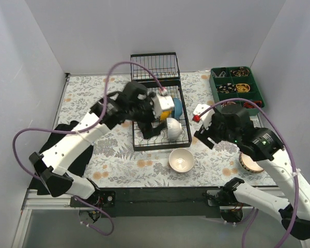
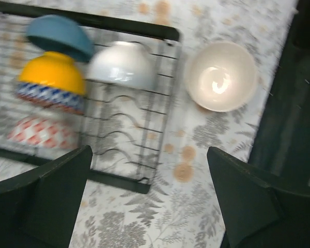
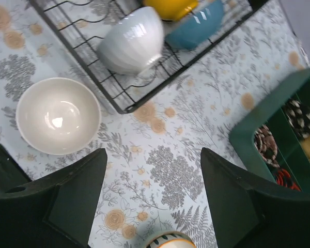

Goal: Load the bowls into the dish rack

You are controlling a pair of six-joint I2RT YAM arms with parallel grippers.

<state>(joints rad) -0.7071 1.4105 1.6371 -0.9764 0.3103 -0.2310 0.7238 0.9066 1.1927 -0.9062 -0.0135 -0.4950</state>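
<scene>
The black wire dish rack [image 1: 156,143] stands mid-table and holds a yellow-orange bowl [image 2: 51,77], a blue bowl [image 2: 59,36], a red-patterned bowl [image 2: 39,135] and a white bowl [image 2: 121,64], all tipped on their sides. A cream bowl [image 1: 181,160] sits upright on the mat just in front of the rack. A striped bowl [image 1: 249,163] lies at the right, partly under my right arm. My left gripper [image 2: 150,201] is open and empty above the rack's near corner. My right gripper [image 3: 152,201] is open and empty over the mat between the rack and the striped bowl [image 3: 168,240].
A green compartment tray [image 1: 236,87] with small items stands at the back right. A black cloth [image 1: 72,147] lies at the left under my left arm. The rack's hinged grid end [image 1: 155,64] stands at the back. White walls enclose the table.
</scene>
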